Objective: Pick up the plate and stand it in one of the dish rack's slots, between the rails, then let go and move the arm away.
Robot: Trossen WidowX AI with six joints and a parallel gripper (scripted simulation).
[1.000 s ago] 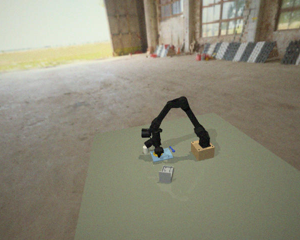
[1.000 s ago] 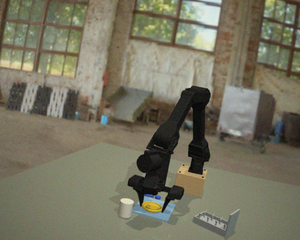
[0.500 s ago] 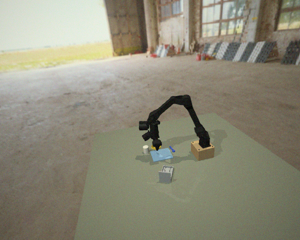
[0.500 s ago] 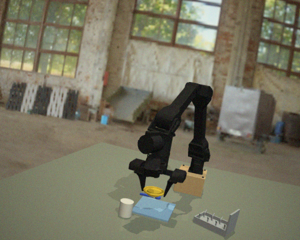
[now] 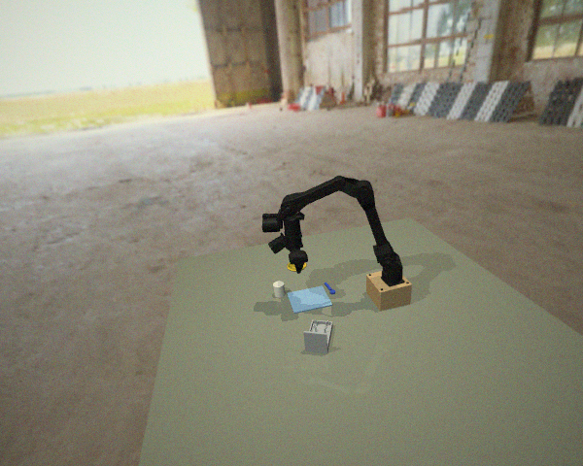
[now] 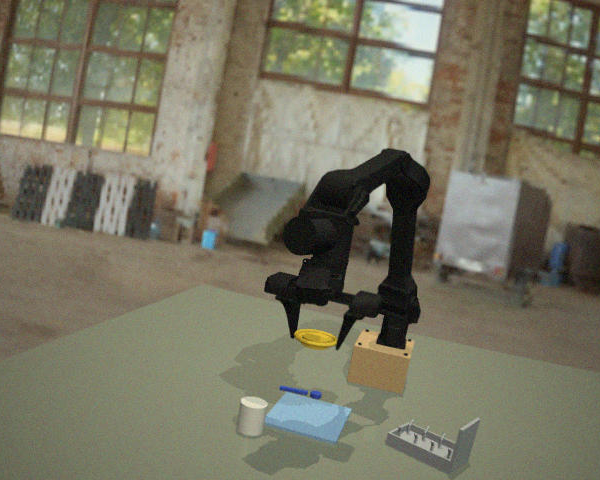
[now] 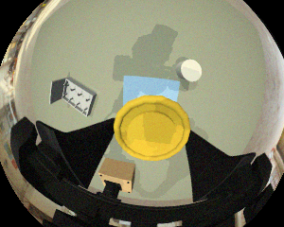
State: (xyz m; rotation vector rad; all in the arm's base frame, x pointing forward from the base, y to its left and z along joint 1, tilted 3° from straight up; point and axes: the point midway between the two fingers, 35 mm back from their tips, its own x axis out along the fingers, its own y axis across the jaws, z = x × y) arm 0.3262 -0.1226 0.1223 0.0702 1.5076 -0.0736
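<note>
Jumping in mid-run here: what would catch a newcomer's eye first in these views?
The yellow plate, lying flat, held in the air between the black gripper fingertips, well above the table. Below it lie the blue mat with a white cup beside it, and the grey dish rack stands apart, nearer the exterior camera.

White cup [image 6: 251,416], blue mat [image 6: 308,415], perhaps spoon [image 6: 300,391]

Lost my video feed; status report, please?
Gripper shut on yellow plate, held flat, lifted above blue mat. Dish rack empty. White cup, blue spoon off to the side.
</note>
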